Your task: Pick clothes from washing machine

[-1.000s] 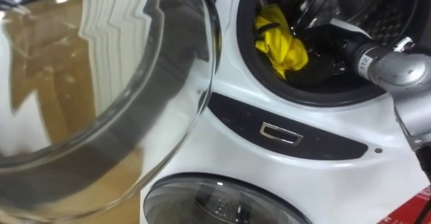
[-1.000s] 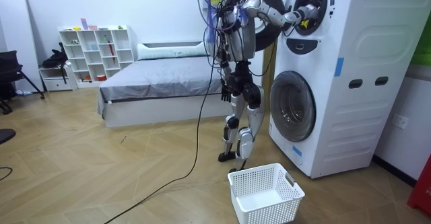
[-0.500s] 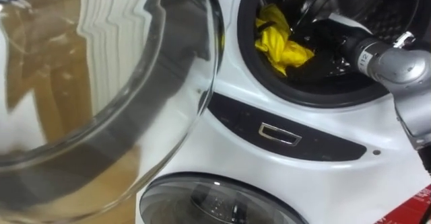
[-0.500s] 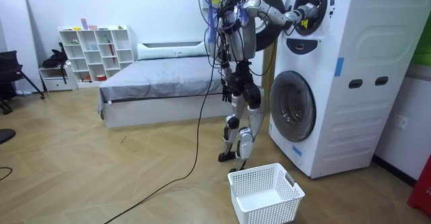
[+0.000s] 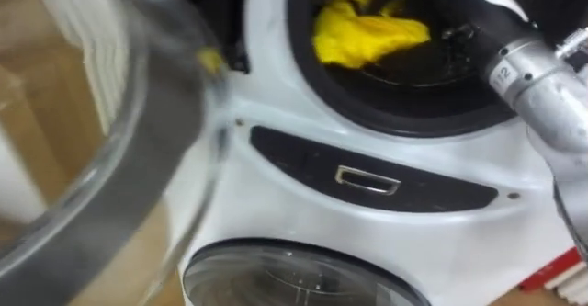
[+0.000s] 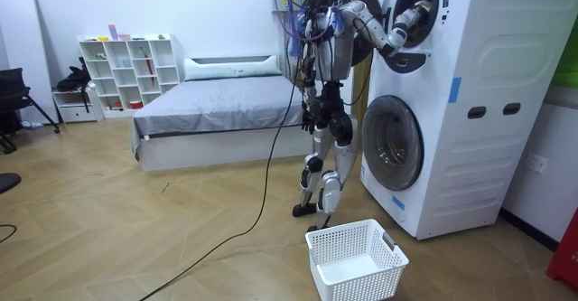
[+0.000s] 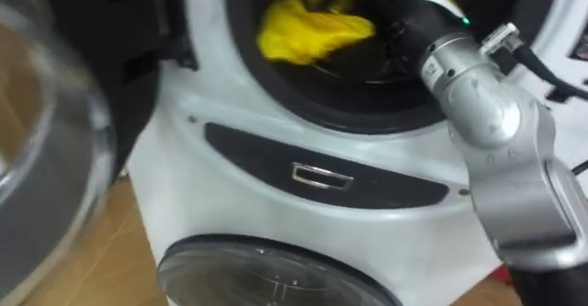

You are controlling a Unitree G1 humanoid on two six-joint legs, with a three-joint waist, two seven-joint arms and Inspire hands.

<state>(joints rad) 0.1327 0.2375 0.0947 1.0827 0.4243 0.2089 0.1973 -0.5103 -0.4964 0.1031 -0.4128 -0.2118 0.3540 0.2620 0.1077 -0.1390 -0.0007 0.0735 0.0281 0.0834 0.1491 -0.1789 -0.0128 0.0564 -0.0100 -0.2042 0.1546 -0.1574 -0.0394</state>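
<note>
Garment [image 5: 363,32], yellow, lies bunched in upper drum [image 5: 432,67] at 11 o'clock; right hand [image 7: 409,21] reaches in from 3 o'clock, presumably to take it; whether it grips, cannot tell.

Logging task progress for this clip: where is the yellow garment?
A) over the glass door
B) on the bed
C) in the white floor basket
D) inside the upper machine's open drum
D: the yellow garment lies inside the upper drum; the white basket on the floor holds nothing yellow.
</note>
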